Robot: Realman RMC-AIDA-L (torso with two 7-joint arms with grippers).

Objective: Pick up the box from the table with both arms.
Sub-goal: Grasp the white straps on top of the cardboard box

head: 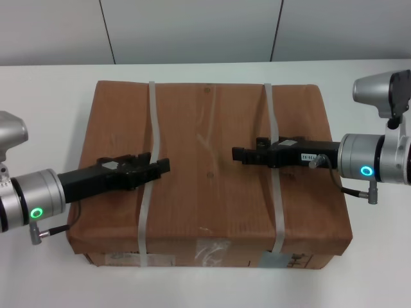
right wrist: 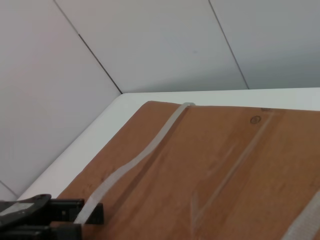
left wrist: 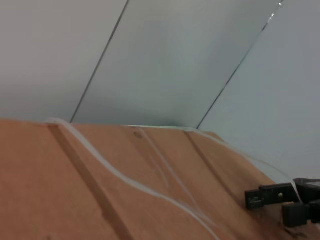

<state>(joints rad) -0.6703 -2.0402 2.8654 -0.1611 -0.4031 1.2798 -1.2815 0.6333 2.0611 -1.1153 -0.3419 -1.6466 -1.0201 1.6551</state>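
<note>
The large flat brown box (head: 212, 173) lies on the white table (head: 38, 128), with tape and labels on its near side. Two whitish straps cross it, the left strap (head: 153, 115) and the right strap (head: 270, 115). My left gripper (head: 157, 168) reaches in from the left, low over the box top, and lies across the left strap. It also shows in the right wrist view (right wrist: 60, 215), where the strap rises to meet it. My right gripper (head: 241, 154) reaches in from the right across the right strap. It shows in the left wrist view (left wrist: 260, 197) too.
The table extends beyond the box on all sides. A pale panelled wall (head: 192, 29) stands behind the table's far edge. A silver joint housing (head: 382, 90) of my right arm sits above the table at the right.
</note>
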